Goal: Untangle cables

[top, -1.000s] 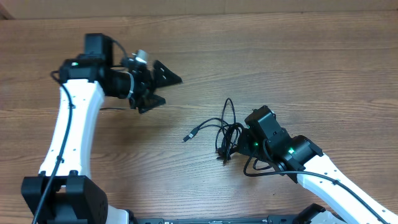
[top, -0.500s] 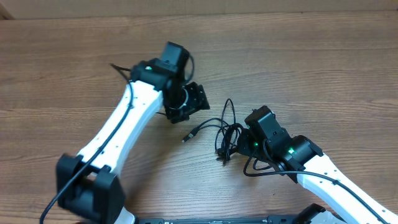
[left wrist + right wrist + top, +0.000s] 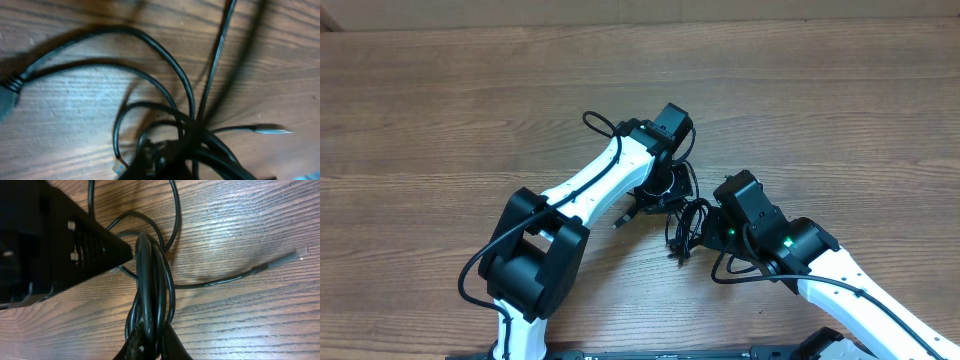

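Between left gripper (image 3: pixel 656 193) and right gripper (image 3: pixel 148 345) lie the cables (image 3: pixel 688 214). The right one is clamped on their tangle. The left is closed at the loops, its catch unclear.

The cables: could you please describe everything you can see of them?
The cables are thin, black, glossy cords tangled into one bundle held above the wooden table. Strands run together through its middle, loops fan out, and loose ends with small plugs hang in the air. The right gripper is shut on the thick part. The left gripper, shut, meets the loops; whether it grips a strand is unclear.
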You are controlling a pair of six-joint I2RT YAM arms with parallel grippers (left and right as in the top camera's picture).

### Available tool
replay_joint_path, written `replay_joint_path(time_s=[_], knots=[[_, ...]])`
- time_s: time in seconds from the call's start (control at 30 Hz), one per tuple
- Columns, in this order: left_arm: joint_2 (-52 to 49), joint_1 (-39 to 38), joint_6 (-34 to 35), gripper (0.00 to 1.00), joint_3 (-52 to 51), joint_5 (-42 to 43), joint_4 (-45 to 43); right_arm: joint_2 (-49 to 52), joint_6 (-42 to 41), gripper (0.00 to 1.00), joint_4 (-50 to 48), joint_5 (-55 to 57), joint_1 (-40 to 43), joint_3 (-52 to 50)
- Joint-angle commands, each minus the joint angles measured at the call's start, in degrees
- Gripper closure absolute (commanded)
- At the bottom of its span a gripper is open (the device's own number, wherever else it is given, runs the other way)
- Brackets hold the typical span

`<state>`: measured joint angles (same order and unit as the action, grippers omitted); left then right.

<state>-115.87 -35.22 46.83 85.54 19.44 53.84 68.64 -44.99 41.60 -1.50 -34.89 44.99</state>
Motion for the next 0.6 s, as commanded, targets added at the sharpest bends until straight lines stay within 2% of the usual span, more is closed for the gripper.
replay_joint_path(time_s=[0.0, 0.03, 0.17, 0.23, 0.43, 0.53, 0.57], knots=[[-0.57, 0.61, -4.02, 0.96, 1.31, -5.18, -0.02, -0.26, -0.20, 0.95, -0.28, -0.07, 0.15, 0.09], [0.13, 2.25, -8.48, 0.96, 3.04, -5.49, 2.19, -0.26, -0.20, 0.94, -0.04, -0.07, 0.15, 0.09], [3.37, 9.62, -18.14, 0.96, 14.53, -5.46, 16.22, -0.26, -0.17, 0.94, 0.72, 1.20, 0.15, 0.09], [5.55, 14.45, -27.82, 0.96, 21.40, -6.14, 22.62, -0.26, -0.20, 0.94, 0.70, 2.10, 0.15, 0.09], [7.41, 19.78, -36.68, 0.96, 23.08, -11.08, 23.41, -0.26, -0.20, 0.94, 0.57, 2.01, 0.15, 0.09], [7.21, 19.93, -37.77, 0.95, 21.20, -12.15, 20.63, -0.26, -0.20, 0.94, 0.57, 1.81, 0.15, 0.09], [7.04, 19.78, -36.54, 0.54, 20.39, -12.37, 19.50, -0.26, -0.20, 0.94, 0.55, 1.57, 0.15, 0.09]])
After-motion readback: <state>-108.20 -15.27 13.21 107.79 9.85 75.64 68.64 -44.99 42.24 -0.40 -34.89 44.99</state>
